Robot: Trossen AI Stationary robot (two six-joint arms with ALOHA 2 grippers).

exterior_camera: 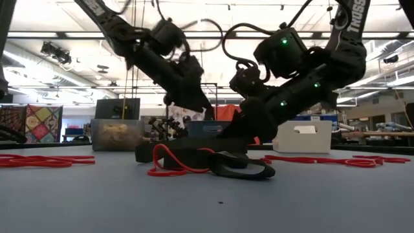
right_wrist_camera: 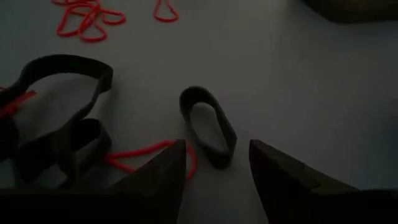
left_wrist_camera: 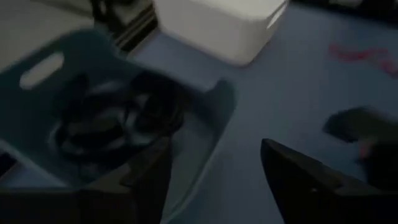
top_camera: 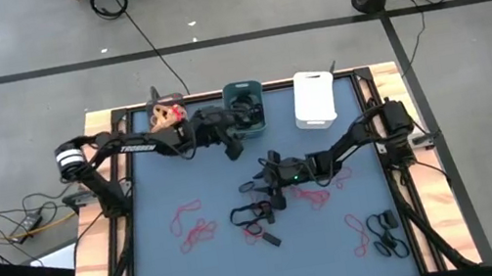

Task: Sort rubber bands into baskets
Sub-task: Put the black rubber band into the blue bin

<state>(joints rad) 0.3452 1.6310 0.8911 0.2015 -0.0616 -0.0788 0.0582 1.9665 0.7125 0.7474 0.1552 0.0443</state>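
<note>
The left gripper [top_camera: 236, 147] is held just beside the near rim of the teal basket [top_camera: 243, 92], at the far side of the bench [top_camera: 161, 260]. In the left wrist view its jaws are seen spread apart with nothing between them, poised over that basket's near corner. Several black rubber bands [left_wrist_camera: 112, 121] are seen lying inside the teal basket. The white basket [top_camera: 314, 97] is set just beside the teal one, on its right in the high view. A third basket [top_camera: 163, 116] is partly hidden behind the left arm at the far edge; its colour cannot be told, and tan bands seem to be piled in it.

The right gripper [top_camera: 267, 176] is lowered near the middle of the bench. Its jaws are parted, and in the right wrist view a single black band [right_wrist_camera: 208, 124] is seen lying on the surface just ahead of the fingertips [right_wrist_camera: 171, 162], not gripped. A thin red band [right_wrist_camera: 149, 152] is trailed beside it, and larger black loops [right_wrist_camera: 59, 112] are heaped close by.

More red bands [top_camera: 192, 224] are scattered on the left part of the bench, others [top_camera: 314, 194] below the right arm, and a cluster of black bands [top_camera: 387, 234] is left near the right front corner.
</note>
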